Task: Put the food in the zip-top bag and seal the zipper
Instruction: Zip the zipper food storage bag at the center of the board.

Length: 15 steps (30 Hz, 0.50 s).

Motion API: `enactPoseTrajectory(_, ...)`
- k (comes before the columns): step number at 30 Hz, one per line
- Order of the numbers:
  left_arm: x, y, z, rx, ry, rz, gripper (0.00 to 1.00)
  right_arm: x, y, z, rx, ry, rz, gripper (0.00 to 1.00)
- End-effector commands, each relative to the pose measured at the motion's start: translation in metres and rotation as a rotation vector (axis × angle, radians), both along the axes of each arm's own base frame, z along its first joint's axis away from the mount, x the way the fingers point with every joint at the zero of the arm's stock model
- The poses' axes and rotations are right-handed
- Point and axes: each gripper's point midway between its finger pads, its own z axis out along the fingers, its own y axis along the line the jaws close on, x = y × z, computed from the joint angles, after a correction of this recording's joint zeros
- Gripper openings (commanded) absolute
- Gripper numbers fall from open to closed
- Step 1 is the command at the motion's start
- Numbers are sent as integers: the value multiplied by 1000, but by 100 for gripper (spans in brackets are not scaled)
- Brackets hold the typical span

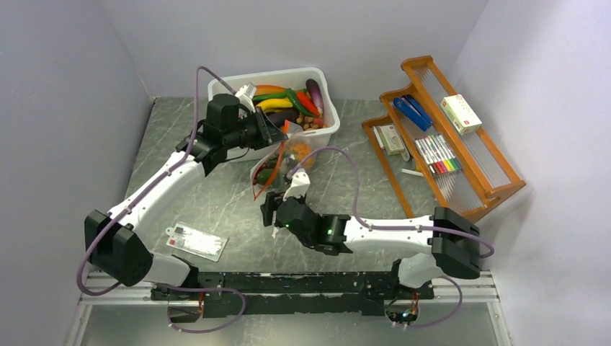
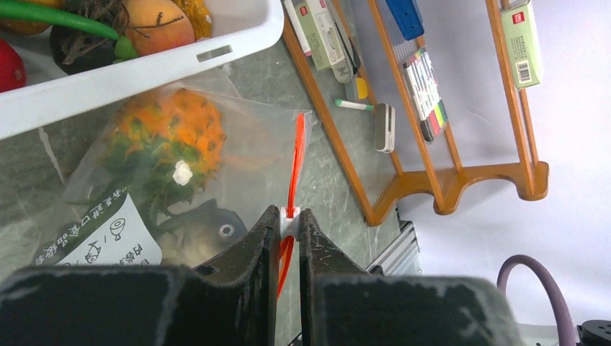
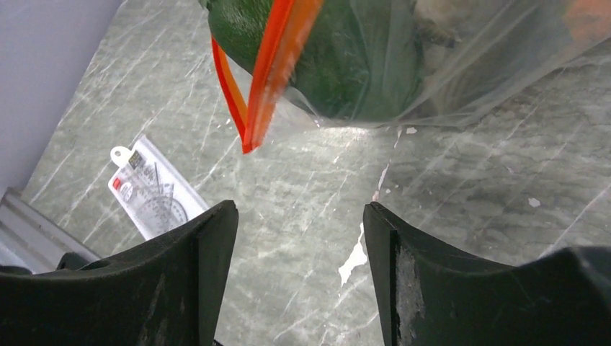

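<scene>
Orange-red zipper (image 2: 296, 155) pinched in the left claw (image 2: 288, 220) shows from both wrists and from above; right claw (image 3: 301, 220) gapes wide.

White tub (image 1: 328, 108) along the far edge, wooden rack (image 1: 492, 144) filling the right edge, zip-top bag (image 1: 277, 162) mid-bench just beside the tub, left gripper (image 2: 288, 220) pinched on its zipper (image 2: 296, 158), card (image 1: 196, 241) near the near-left corner, bare stone (image 1: 230, 205) between card and bag.

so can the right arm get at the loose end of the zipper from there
Probably yes: the right fingers are open, and the end of the zipper lies just ahead of them with nothing in between.
</scene>
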Motion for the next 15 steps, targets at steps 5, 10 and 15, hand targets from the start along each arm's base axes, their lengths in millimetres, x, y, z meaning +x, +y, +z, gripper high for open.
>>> enactPoseTrajectory(5, 11, -7, 17, -102, -24, 46, 7, 10, 24, 17, 115, -34, -48, 68)
enactPoseTrajectory(10, 12, -7, 25, -125, -27, 58, 7, 10, 26, 10, 127, -55, -33, 67)
enactPoseTrajectory(15, 7, -9, 40, -196, -22, 63, 7, 27, 20, 4, 54, -110, -136, 66)
